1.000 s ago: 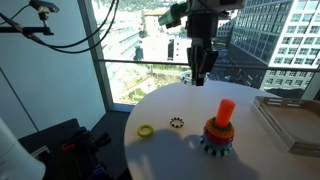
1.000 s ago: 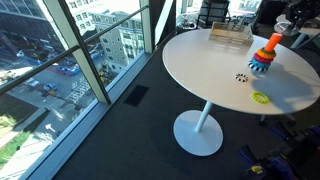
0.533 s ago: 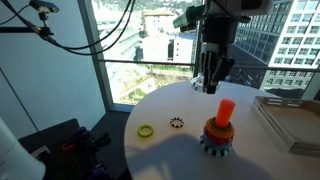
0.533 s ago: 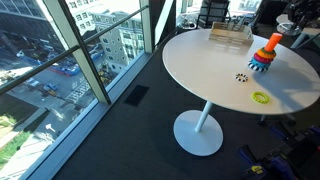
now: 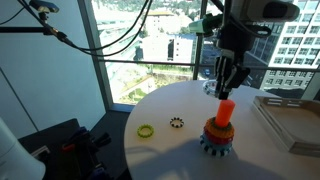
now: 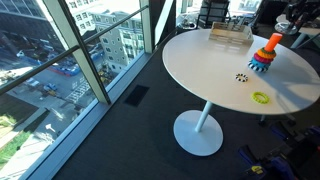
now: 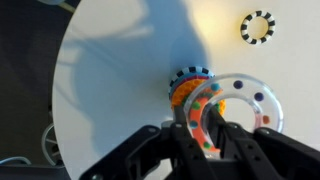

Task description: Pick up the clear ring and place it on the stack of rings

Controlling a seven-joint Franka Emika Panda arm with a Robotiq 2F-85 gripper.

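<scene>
- In the wrist view we see the gripper (image 7: 212, 138) clamped on the near edge of the clear ring (image 7: 262, 98), one finger on each side of its band. The ring is held out flat in front of the jaws, clear of the table.
- Below it, partly seen through the plastic, is the stack of rings (image 7: 192, 92). The ring's opening sits to one side of the stack's top, not centred on it.
- We judge the step in hand to be lining up over the peg (image 5: 225, 108). We would shift sideways until the peg shows in the middle of the hole and keep the ring level. Then we would lower it straight down and let go only once the ring is around the peg.
- In an exterior view the gripper hangs just above the peg's tip, a height the wrist view cannot give. The clear ring itself is faint but can be made out there.
- That view also shows the yellow-green ring (image 5: 146, 131), which is outside the wrist view. The dark toothed ring (image 7: 258, 27) lies well apart from the stack on the white table (image 5: 170, 155).
</scene>
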